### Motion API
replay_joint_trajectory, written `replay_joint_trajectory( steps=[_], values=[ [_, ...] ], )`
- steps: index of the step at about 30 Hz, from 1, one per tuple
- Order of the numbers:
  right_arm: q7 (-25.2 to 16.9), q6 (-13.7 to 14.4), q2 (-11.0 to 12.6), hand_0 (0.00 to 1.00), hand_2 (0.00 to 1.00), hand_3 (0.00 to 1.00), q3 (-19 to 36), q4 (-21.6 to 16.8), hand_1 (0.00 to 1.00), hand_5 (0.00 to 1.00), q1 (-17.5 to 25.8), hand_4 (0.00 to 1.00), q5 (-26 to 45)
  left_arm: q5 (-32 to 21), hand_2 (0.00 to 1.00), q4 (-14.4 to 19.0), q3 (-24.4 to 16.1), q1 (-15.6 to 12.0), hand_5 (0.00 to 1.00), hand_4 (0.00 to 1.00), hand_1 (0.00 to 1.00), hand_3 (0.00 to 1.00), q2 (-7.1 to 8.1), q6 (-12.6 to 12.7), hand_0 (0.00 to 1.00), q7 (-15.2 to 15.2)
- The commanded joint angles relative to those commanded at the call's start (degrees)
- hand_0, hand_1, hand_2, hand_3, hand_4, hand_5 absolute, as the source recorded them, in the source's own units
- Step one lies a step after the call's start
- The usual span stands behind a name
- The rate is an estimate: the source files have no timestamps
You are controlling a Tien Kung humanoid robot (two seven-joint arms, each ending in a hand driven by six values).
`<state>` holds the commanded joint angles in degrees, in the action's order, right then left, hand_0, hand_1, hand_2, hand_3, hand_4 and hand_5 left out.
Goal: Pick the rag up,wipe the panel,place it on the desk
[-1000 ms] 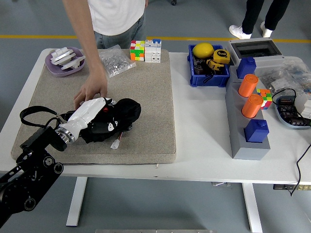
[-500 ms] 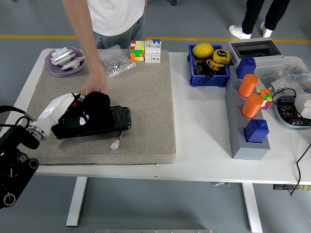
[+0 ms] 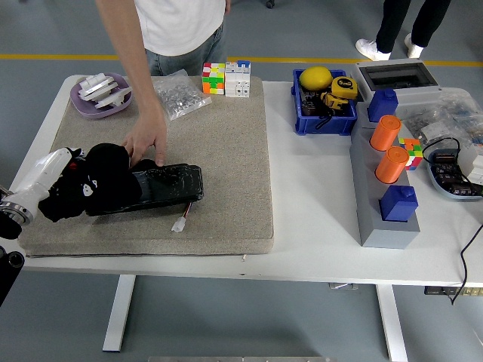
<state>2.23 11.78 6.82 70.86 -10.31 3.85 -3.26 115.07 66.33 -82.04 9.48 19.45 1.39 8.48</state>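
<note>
Black rag (image 3: 94, 181) gripped by left hand (image 3: 60, 177) fingers on panel's (image 3: 162, 185) left end, panel steadied by person's hand (image 3: 146, 139).

A white table (image 3: 309, 226) stands on a grey floor (image 3: 302, 324). A big tan mat (image 3: 234, 158) covers its left half. On the mat lie a purple dish (image 3: 100, 96), a clear bag of small parts (image 3: 179, 96), two puzzle cubes (image 3: 225, 78) and a flat black panel (image 3: 162, 185), with a black rag (image 3: 94, 181) on the panel's left end. To the right of the mat, right on the table, sit a blue bin (image 3: 324, 113) with yellow things in it, a long grey block (image 3: 381, 204) holding orange cups and blue boxes, a grey box (image 3: 396, 79) and a dish (image 3: 453, 177) with wires.
</note>
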Motion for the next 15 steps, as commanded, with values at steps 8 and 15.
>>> replay_joint_trajectory(
  steps=[8, 15],
  values=[
    [0.01, 0.14, -0.12, 0.749, 0.674, 0.605, 0.15, 0.0, 0.66, 0.473, 0.11, 0.998, 0.16, -0.12, 0.499, -0.45, -1.54, -1.0, 0.002, 0.227, 0.255, 0.458, 0.44, 0.05, 0.276, 0.31],
    [-0.01, 0.1, -0.24, 0.75, 0.674, 0.605, 0.33, 0.0, 0.661, 0.473, 0.13, 0.998, 0.05, -0.17, 0.5, -0.03, -0.83, -0.95, 0.002, 0.233, 0.263, 0.458, 0.12, 0.12, 0.276, 0.31]
  ],
)
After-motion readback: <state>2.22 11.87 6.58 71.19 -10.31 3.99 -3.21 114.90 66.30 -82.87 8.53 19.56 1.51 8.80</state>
